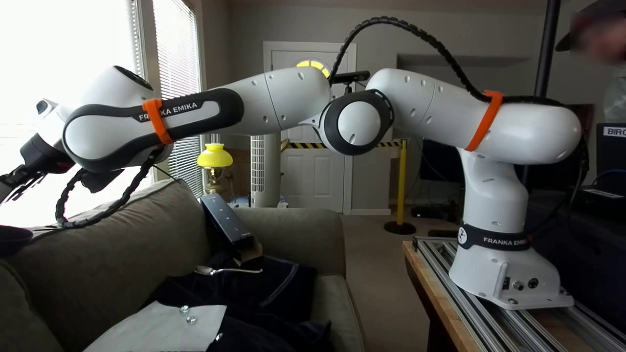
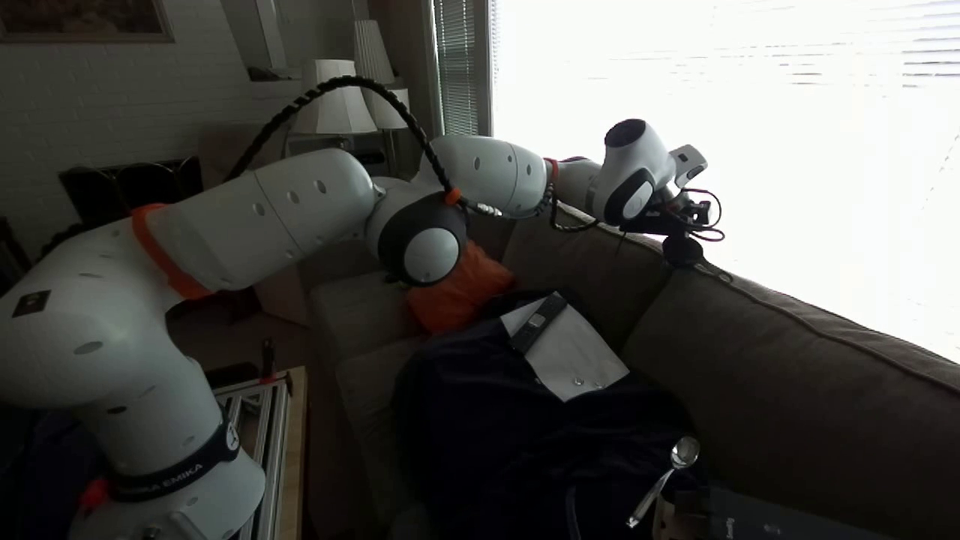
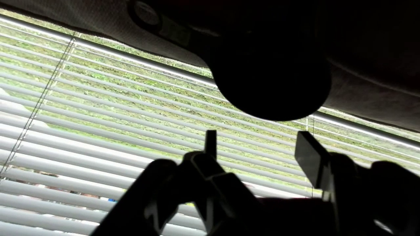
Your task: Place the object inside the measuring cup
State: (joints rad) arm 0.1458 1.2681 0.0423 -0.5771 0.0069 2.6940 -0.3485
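The measuring cup (image 3: 269, 78) is a dark round cup with a handle ending in a ring (image 3: 146, 14). It rests on the top of the sofa back and shows in both exterior views (image 1: 13, 237) (image 2: 682, 251). The inside of the cup is too dark to see. My gripper (image 3: 256, 139) is open, with nothing between its fingertips. It is near the cup, in front of the window; in an exterior view the gripper (image 2: 699, 214) shows just above it. Which thing is the object is unclear; small clear glass pieces (image 1: 191, 319) (image 2: 578, 382) lie on a white sheet.
The sofa back (image 2: 787, 330) runs along the window blinds (image 3: 115, 108). On the seat's dark cloth (image 2: 480, 427) lie the white sheet (image 1: 156, 327), a black remote (image 2: 538, 322), a silver spoon (image 1: 230, 270) and a grey box (image 1: 227, 217). An orange pillow (image 2: 461, 289) lies behind.
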